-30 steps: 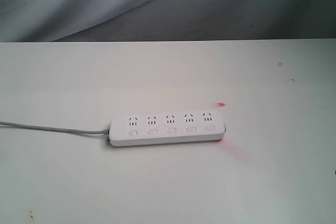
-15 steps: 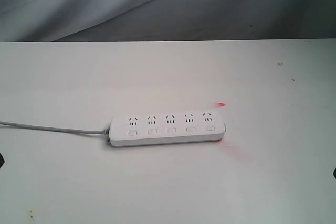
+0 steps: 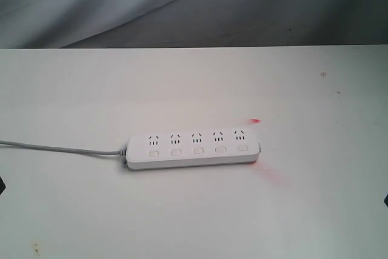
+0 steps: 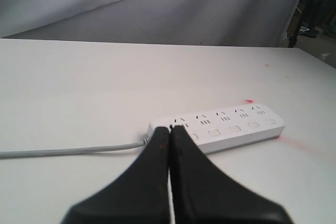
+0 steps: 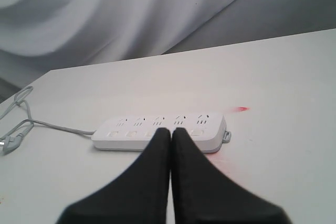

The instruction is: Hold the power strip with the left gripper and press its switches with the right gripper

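Observation:
The white power strip (image 3: 193,148) lies flat mid-table, its grey cord (image 3: 60,148) running off to the left. Five sockets sit in a row, with the switches (image 3: 197,150) in a row below them. In the left wrist view my left gripper (image 4: 170,128) is shut with nothing in it. It hovers short of the cord end of the power strip (image 4: 231,124), apart from it. My right gripper (image 5: 171,130) is also shut and empty, in front of the power strip (image 5: 126,129) near its cordless end. Its jaws hide some of the switches (image 5: 130,134).
A red light spot (image 3: 255,121) lies just behind the strip's right end, and a pink glow (image 3: 270,175) lies in front of it. The cord's plug (image 5: 8,144) rests near the table's left edge. A grey cloth backdrop (image 3: 182,4) hangs behind the table (image 3: 194,222).
A black sliver of arm has come into the exterior view at the left edge, and the one at the right edge has grown slightly. The power strip has not moved.

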Motion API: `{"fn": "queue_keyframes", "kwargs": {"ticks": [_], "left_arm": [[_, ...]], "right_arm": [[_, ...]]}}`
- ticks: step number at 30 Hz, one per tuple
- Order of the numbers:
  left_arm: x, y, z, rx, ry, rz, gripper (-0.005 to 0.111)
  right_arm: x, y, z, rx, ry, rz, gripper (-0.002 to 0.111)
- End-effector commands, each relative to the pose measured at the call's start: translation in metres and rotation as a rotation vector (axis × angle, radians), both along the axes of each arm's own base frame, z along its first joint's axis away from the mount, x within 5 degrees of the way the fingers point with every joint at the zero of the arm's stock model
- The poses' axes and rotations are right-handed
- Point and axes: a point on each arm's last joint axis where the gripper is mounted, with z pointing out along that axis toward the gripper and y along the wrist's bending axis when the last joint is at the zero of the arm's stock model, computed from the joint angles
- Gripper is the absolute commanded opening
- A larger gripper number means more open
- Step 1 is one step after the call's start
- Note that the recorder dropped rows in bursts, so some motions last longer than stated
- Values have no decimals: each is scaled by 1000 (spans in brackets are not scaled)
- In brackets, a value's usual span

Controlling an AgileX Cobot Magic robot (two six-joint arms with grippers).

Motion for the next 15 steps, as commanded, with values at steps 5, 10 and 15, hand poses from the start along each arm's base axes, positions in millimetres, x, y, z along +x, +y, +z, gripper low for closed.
{"fn": "queue_keyframes", "kwargs": {"ticks": [5,10,15], "left_arm": [[-6,2,5,-5,-84,-12,0],[-14,8,8,26,-181,22,0],[-16,17,2,55,-128,161,0]], "right_arm": [[0,0,-1,2,-3,-2,0],[0,0,-1,2,-3,-2,0],[0,0,-1,2,-3,-2,0]]}}
